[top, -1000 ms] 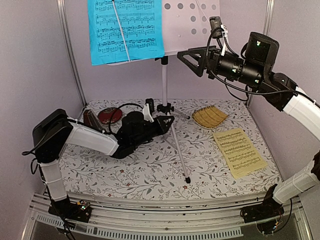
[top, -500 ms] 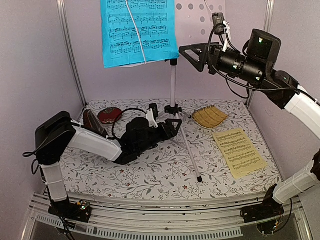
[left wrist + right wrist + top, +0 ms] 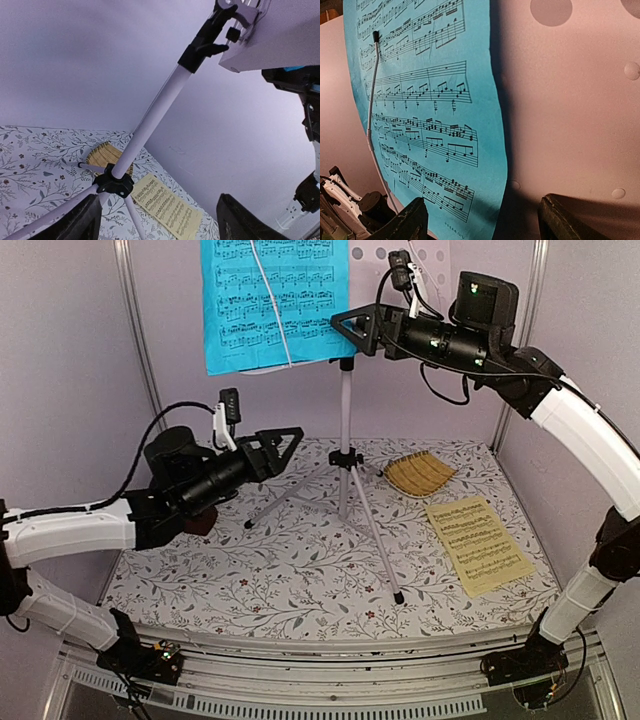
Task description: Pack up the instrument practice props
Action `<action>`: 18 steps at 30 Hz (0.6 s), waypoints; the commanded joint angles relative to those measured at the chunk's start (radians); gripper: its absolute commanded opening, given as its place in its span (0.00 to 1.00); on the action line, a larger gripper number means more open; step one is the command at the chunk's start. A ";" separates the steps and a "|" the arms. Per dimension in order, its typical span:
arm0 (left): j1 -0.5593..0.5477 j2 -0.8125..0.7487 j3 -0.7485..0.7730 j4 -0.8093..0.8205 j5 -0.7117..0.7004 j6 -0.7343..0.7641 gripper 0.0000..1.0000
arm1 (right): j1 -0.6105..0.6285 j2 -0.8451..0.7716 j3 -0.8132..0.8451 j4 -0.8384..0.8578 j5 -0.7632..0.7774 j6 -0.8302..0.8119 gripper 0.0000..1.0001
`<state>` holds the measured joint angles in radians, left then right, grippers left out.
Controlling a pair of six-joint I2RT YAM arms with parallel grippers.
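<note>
Music stand [image 3: 346, 420] upright mid-table, pole vertical, desk facing front, blue sheet [image 3: 275, 300] on it. Yellow sheet [image 3: 478, 544] flat at right, long axis near-to-far. Woven tray [image 3: 420, 474] just behind it. Left gripper [image 3: 280, 448] spread, apart from pole. Right gripper [image 3: 352, 330] spread at desk's lower edge.

Whole counter [image 3: 300, 580] overlooked from above and behind, music stand [image 3: 150, 117] viewed upward from left wrist, blue sheet [image 3: 420, 100] filmed close from right wrist, both shared overhead.

Music stand [image 3: 345, 430]: centre-back of table [image 3: 300, 585].
Upper sheet [image 3: 275, 300]: on stand's desk, left part.
Loose sheet [image 3: 478, 545]: flat on table, right of stand.
Woven mat [image 3: 420, 473]: behind loose sheet.
</note>
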<state>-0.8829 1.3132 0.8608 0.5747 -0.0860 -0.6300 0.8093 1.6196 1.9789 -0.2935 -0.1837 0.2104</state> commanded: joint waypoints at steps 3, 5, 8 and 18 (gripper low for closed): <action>0.052 -0.209 0.017 -0.362 0.083 0.122 0.82 | -0.022 0.018 0.038 -0.004 -0.158 0.069 0.75; 0.054 -0.265 0.037 -0.413 0.073 0.148 0.82 | -0.025 0.022 0.039 0.012 -0.193 0.082 0.73; 0.053 -0.319 0.091 -0.502 0.084 0.180 0.82 | -0.030 0.038 0.061 0.019 -0.237 0.107 0.70; 0.056 -0.416 0.390 -0.711 0.122 0.297 0.68 | -0.031 0.081 0.090 0.073 -0.288 0.162 0.64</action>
<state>-0.8326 0.9157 1.1328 -0.0441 -0.0025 -0.4034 0.7841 1.6802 2.0430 -0.2752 -0.4339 0.3363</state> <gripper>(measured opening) 0.710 0.655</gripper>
